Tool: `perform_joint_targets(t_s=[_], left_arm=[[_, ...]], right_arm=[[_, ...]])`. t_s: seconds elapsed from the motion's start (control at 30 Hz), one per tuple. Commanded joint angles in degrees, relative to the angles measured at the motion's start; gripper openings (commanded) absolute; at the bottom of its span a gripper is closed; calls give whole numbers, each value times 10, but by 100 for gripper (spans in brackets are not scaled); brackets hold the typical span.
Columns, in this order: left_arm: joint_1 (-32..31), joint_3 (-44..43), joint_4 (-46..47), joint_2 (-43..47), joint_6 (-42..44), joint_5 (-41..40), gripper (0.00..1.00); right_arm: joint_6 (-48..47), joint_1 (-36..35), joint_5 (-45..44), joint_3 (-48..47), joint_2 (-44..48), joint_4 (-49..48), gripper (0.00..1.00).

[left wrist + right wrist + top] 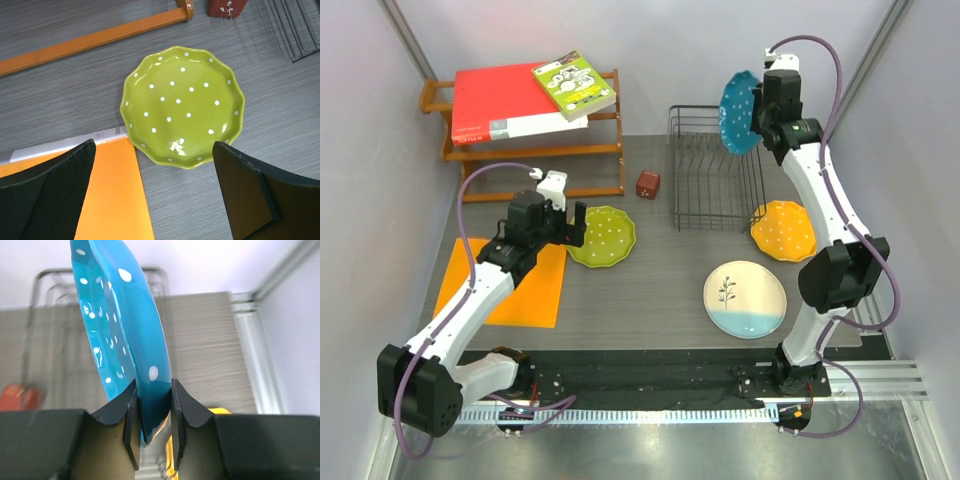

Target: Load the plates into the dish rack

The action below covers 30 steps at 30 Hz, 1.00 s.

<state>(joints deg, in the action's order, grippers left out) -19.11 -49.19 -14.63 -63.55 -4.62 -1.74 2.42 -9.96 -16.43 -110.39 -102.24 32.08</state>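
Observation:
My right gripper (pixel 763 112) is shut on the rim of the blue dotted plate (pixel 739 112), holding it on edge above the back right of the black wire dish rack (pixel 715 168); the plate (pixel 117 320) stands between the pads in the right wrist view. The lime green plate (pixel 602 237) lies flat on the table; my left gripper (pixel 570 228) is open just left of it, the plate (pixel 183 105) ahead of the jaws. The orange-yellow plate (pixel 783 230) lies right of the rack. The cream plate (pixel 745 299) with a sprig lies at front right.
An orange mat (pixel 508 282) lies under my left arm. A small red-brown block (pixel 647 185) sits left of the rack. A wooden slatted shelf (pixel 530 140) with a red book and a green booklet stands at the back left.

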Motion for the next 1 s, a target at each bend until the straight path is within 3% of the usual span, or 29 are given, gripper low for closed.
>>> perform_joint_targets(t_s=[0.0,0.27,0.97], left_arm=[[1,7,46,-4,-15,13,100],[1,17,51,0,-35,16,99],[1,23,51,-6,-29,9,99]], right_arm=[[-20,-11,-163,-50,3,-191,1],[-51,-30,-249,-161,-106,-113,1],[-55,-35,-278,-195,-219,-90,1]])
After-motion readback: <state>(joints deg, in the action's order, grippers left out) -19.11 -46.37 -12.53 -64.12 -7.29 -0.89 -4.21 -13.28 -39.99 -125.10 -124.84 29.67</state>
